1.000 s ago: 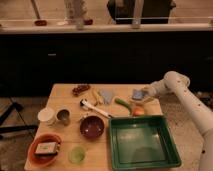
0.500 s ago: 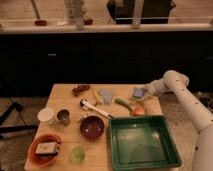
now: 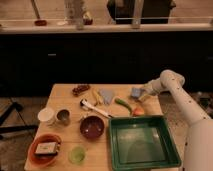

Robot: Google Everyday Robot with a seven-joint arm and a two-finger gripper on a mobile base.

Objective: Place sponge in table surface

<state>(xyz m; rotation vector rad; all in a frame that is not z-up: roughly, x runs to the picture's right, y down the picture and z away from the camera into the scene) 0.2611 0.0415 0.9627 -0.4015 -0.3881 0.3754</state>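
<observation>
Sponge [image 3: 136,92], pale blue, blocky, sits at the gripper [image 3: 142,93] by the far right edge of the wooden table [image 3: 65,92]; grip state unclear, cannot tell. Green tray [image 3: 142,145] front right, dark red bowl [image 3: 92,127] mid-table, orange bowl [image 3: 44,150] front left. Dark cabinets [image 3: 75,55] behind, dim room.

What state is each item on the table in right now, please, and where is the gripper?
Gripper: at the table's far right edge, at the sponge.
Sponge: at the gripper, above the table.
Green bin: empty.
Dark bowl: upright, looks empty.
Orange bowl: holds a small packet.
White cup: upright.
Metal cup: upright.
Green cup: upright.
Brush: lying flat.
</observation>
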